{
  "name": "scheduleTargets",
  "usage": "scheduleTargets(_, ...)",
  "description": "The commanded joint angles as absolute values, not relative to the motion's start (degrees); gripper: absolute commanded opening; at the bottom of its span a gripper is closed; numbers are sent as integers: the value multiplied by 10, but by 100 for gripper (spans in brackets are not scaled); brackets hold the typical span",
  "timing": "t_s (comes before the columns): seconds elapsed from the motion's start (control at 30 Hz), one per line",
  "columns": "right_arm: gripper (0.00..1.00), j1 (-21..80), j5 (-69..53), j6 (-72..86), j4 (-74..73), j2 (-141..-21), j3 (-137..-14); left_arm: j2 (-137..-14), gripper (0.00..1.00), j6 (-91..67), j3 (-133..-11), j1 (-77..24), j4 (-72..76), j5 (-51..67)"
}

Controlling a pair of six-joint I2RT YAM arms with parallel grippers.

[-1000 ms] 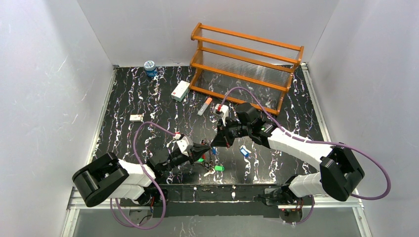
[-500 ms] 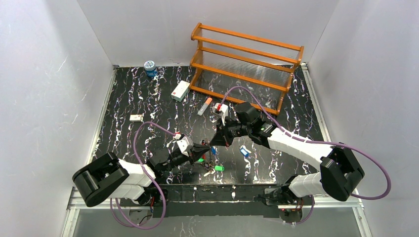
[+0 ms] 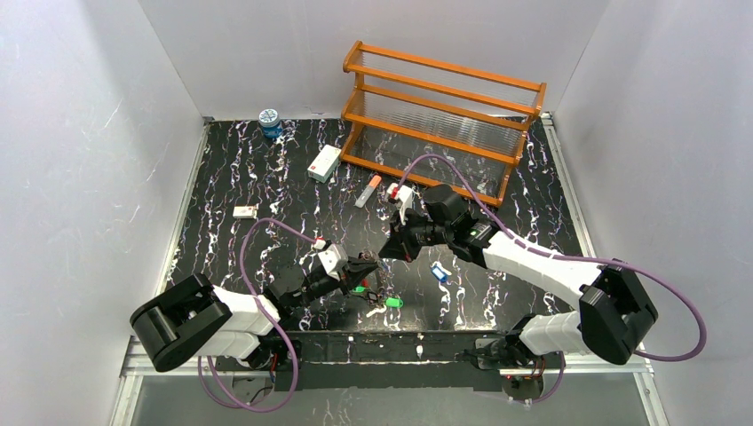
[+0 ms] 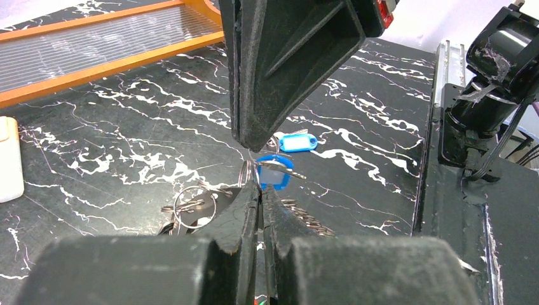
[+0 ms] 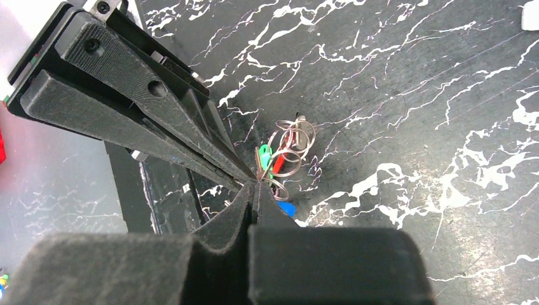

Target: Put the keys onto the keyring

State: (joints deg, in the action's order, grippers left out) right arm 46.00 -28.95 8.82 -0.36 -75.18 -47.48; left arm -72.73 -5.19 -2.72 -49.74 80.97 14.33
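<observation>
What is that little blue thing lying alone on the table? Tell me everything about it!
It is a blue key tag, plastic by its look, oblong, with a pale label window on its face and a small metal ring at one end. It lies flat on the black, white-veined table. Nothing grips it; only the table touches it.

Orange rack [image 3: 441, 120] rear; blue-lidded jar [image 3: 269, 122], white box [image 3: 323, 163], possibly tube [image 3: 368, 191].

Orange wooden rack with clear ribbed shelves [image 3: 441, 120]: one, upper centre
Small blue-lidded jar [image 3: 269, 121]: one
White box with red-and-green label [image 3: 323, 163]: one
Orange-and-white tube [image 3: 368, 191]: one
Small flat white piece [image 3: 245, 211]: one
Green plastic key tags: two
Blue plastic key tags: two
Thin wire keyring [image 5: 289, 149]: one bunch, loops uncountable
</observation>
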Motion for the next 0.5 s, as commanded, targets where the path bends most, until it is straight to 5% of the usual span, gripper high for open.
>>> scheduleTargets(0.0,1,461,-259,72,1,-731,-476,-723,0,-54,-40,-499,824,146)
scheduleTargets(0.47,1,461,-270,64,1,-730,-462,-717,0,-56,-43,-499,825,142)
